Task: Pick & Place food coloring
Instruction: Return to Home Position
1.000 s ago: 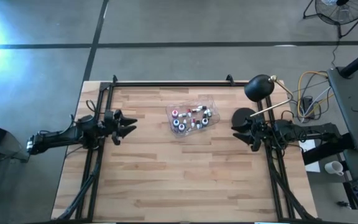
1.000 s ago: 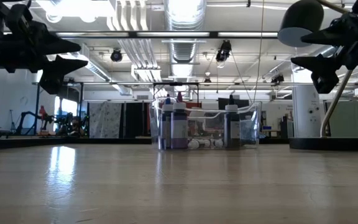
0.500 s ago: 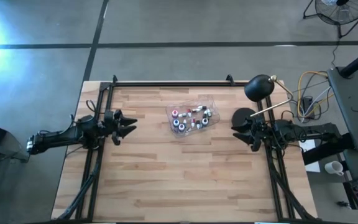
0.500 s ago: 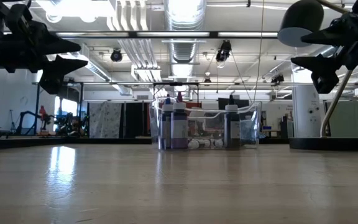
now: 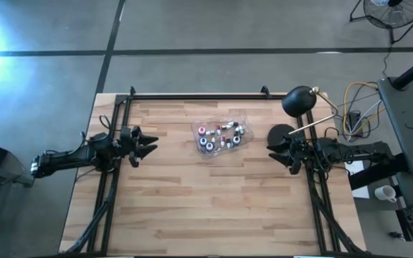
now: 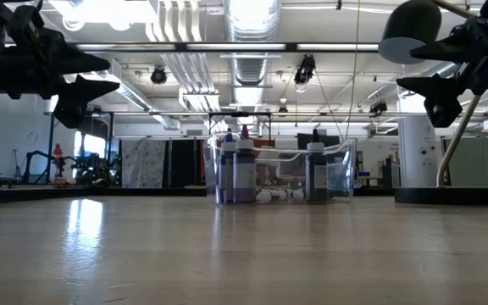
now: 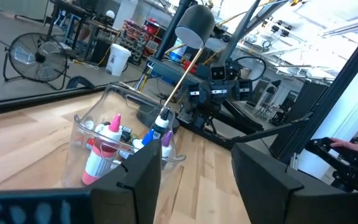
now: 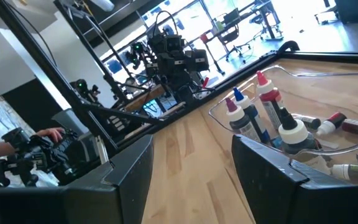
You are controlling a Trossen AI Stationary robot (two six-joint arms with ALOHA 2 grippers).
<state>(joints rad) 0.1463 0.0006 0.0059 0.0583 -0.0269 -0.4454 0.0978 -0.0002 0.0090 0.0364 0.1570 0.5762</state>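
Several small food coloring bottles (image 5: 220,136) with pink, red, blue and dark caps sit inside a clear plastic tub (image 5: 205,152) on the far middle of the table. Some stand upright (image 6: 243,169), others lie on the tub's floor (image 8: 347,126). My left gripper (image 5: 151,145) hovers open above the table's left side, well left of the tub. My right gripper (image 5: 271,149) hovers open on the right side, right of the tub. Both point toward the tub (image 7: 120,140) and touch nothing.
A black desk lamp (image 5: 297,102) with a round base (image 5: 282,133) stands at the table's far right, close to my right arm. Black frame rails run along the table's left, right and far edges. Bare wood lies on the near side of the tub.
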